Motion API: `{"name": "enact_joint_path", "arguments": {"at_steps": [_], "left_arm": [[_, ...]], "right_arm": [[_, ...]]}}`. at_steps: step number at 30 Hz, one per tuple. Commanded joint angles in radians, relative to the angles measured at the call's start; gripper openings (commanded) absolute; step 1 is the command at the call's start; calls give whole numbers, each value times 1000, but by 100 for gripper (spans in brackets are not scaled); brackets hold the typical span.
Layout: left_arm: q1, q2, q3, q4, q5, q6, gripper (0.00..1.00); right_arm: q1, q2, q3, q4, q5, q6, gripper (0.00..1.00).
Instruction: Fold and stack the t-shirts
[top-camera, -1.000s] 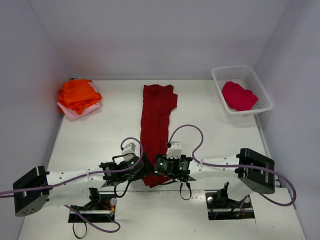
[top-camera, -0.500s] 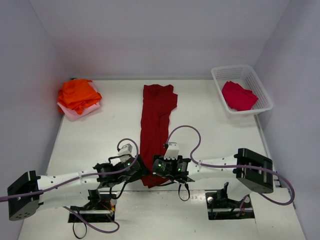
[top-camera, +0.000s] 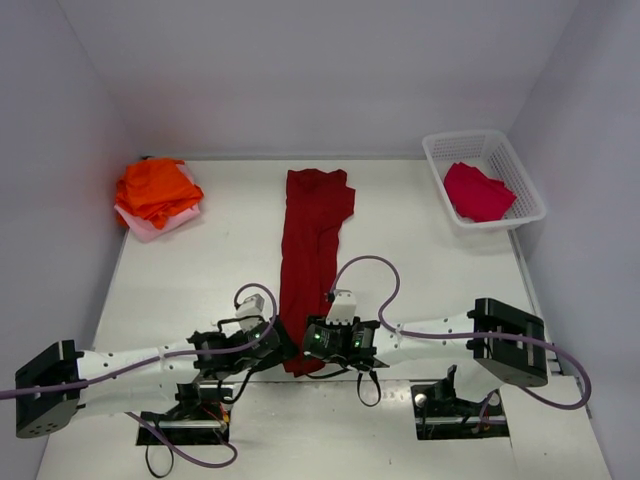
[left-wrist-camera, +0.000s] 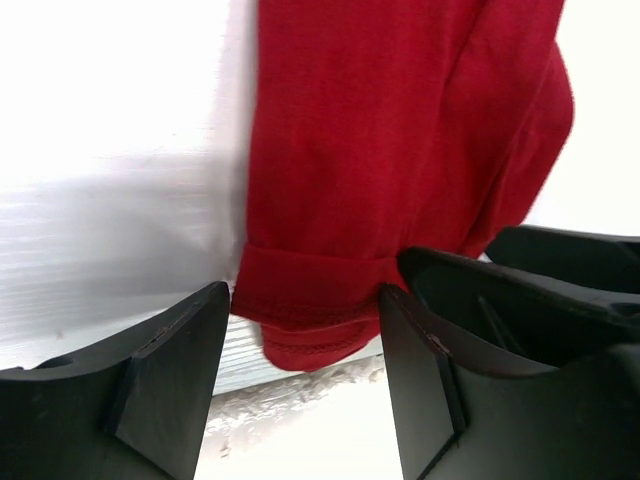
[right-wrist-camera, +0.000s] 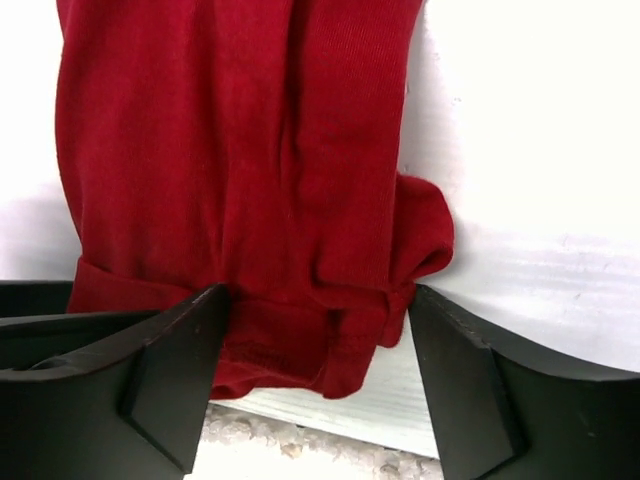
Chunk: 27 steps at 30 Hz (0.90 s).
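**White desk: both tools at the red shirt's near hem**

A white desk (top-camera: 200, 270) sits between plain pale walls (top-camera: 300, 80). The red shirt (top-camera: 312, 240) lies folded into a long strip down the middle, its near hem close to the desk's front edge. From above, the two tool bodies mostly cover that hem and hide the fingertips.

The wrist views show more. The left tool (left-wrist-camera: 305, 310) has its fingers apart, straddling the hem's left corner. The right tool (right-wrist-camera: 318, 305) is likewise apart around the bunched right corner. Whether the pads press the cloth is hard to tell. Both wrist views cut off the shirt's far end.

At far left, orange shirts (top-camera: 157, 187) sit on a pink shirt (top-camera: 150, 226), which is mostly hidden; how many orange ones there are is unclear. At far right, a crimson shirt (top-camera: 477, 192) lies in a basket (top-camera: 440, 148).
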Motion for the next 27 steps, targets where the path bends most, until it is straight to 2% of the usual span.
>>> {"name": "enact_joint_path", "arguments": {"at_steps": [1, 5, 8, 11, 12, 14, 18, 20, 26, 27], "left_arm": [[-14, 26, -4, 56, -19, -26, 56], [-19, 45, -2, 73, -21, -27, 56], [-22, 45, -2, 71, -27, -27, 54], [-20, 31, -4, 64, -34, -29, 50], [-22, 28, -5, 62, -36, -30, 48], [-22, 23, -11, 61, -37, -35, 43], [-23, 13, -25, 62, -42, -41, 33], [-22, 3, -28, 61, -44, -41, 25], [-22, -14, -13, 28, -59, -32, 0], [-22, -15, -10, 24, -59, -29, 0]], "right_arm": [[14, 2, 21, -59, -26, 42, 68], [18, 7, 22, -62, -24, 51, 58], [21, 10, 25, -63, -21, 56, 47], [21, 16, 27, -65, -18, 56, 31], [21, 21, 28, -66, -18, 59, 29], [23, 25, 28, -66, -18, 60, 22], [29, 36, 37, -66, -15, 63, 14], [31, 38, 44, -66, -13, 62, 7], [32, 35, 76, -80, -4, 47, 0], [31, 33, 79, -88, -1, 45, 0]]}}
